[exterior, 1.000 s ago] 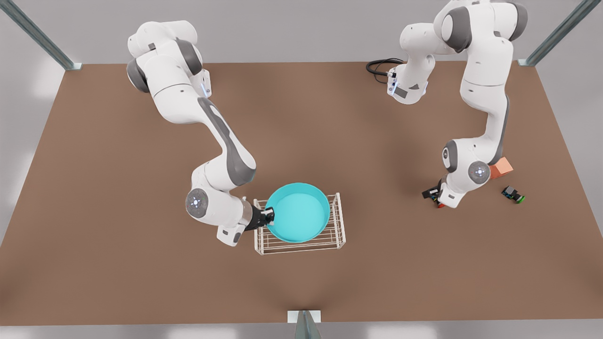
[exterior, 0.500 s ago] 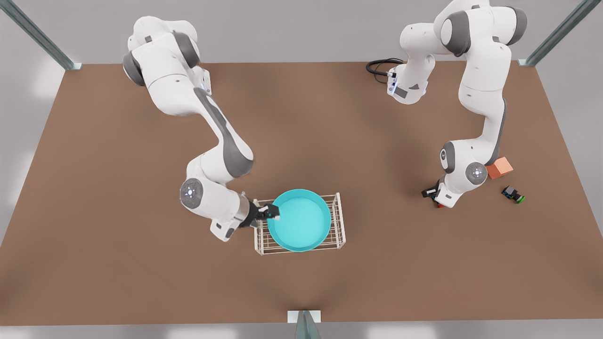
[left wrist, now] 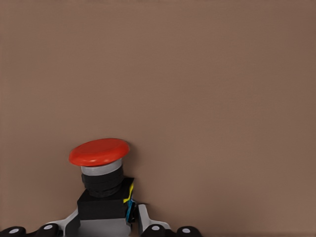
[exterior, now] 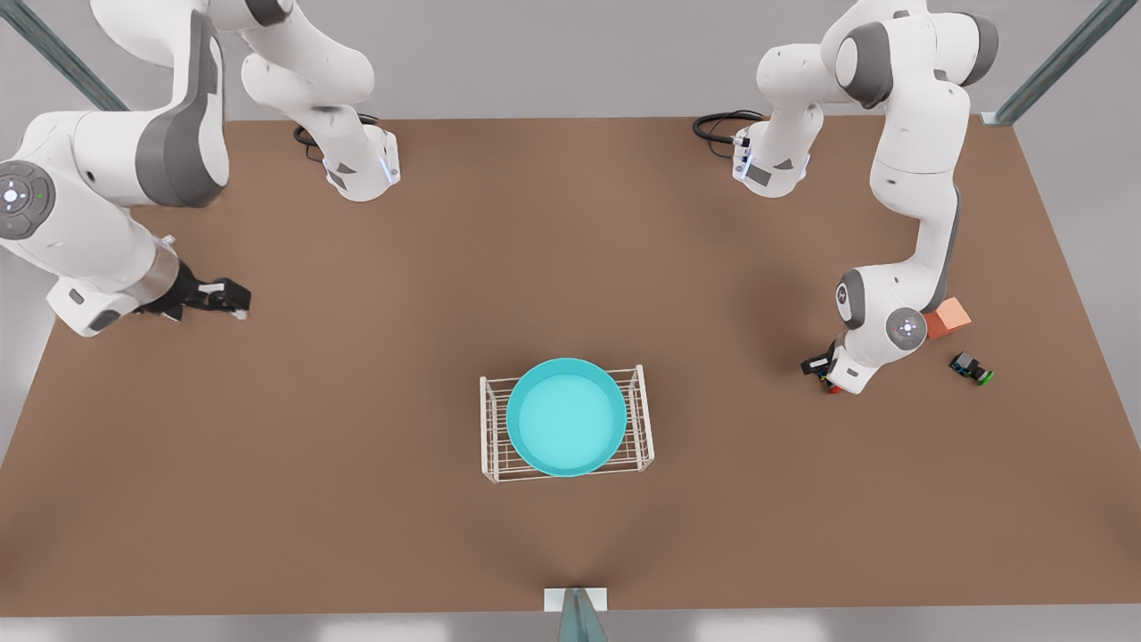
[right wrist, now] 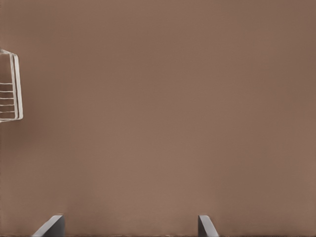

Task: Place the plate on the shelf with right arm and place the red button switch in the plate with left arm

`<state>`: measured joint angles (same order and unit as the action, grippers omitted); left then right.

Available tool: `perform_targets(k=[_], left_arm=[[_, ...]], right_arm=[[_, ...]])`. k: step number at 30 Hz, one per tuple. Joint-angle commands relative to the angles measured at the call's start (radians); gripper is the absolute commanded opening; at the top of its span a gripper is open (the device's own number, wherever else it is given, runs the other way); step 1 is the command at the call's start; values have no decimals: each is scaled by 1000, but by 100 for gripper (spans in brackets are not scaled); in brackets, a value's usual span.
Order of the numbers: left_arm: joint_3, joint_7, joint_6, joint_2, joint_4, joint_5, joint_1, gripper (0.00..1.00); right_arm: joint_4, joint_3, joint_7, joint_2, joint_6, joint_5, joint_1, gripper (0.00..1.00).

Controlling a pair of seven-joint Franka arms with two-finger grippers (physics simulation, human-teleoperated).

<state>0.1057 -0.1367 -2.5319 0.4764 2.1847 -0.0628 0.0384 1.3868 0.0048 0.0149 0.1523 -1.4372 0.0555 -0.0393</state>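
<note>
The turquoise plate (exterior: 567, 416) lies flat on top of the white wire shelf (exterior: 644, 419) near the table's middle front. My right gripper (exterior: 227, 299) hovers far off at the front view's left, open and holding nothing; its wrist view shows its spread fingertips (right wrist: 52, 227) and a corner of the shelf (right wrist: 12, 86). At the front view's right my left gripper (exterior: 822, 370) is down at the table. It is shut on the grey-black body of the red button switch (left wrist: 101, 173), whose red cap points away from the fingers (left wrist: 145, 222).
An orange cube (exterior: 947, 316) and a small green-capped switch (exterior: 972, 368) lie just beyond the left arm's wrist at the front view's right. Black cables (exterior: 718, 125) coil by the arm base at the back. Brown tabletop surrounds the shelf.
My right gripper let go of the plate's rim and swung far back to the front view's left, leaving the plate flat on the shelf. The left arm stayed low at the red switch.
</note>
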Motion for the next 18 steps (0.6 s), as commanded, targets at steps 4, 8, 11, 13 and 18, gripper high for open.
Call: perform_targets(k=[4, 8, 11, 13, 18], left_arm=[[-3, 37, -1, -7, -3, -6, 0, 52], [-3, 34, 1, -5, -5, -6, -2, 52], [-4, 32, -2, -5, -5, -6, -2, 50], [-4, 14, -2, -13, -5, -8, -2, 50], [-38, -161, 10, -71, -13, -32, 32, 49]], right_arm=[[12, 0, 157, -8, 87, -26, -1, 100], [12, -2, 162, -7, 86, -28, -1, 100], [18, -8, 165, -8, 87, -28, -1, 100], [18, -8, 166, -8, 87, -28, -1, 100], [20, -11, 166, -8, 87, -28, -1, 100]])
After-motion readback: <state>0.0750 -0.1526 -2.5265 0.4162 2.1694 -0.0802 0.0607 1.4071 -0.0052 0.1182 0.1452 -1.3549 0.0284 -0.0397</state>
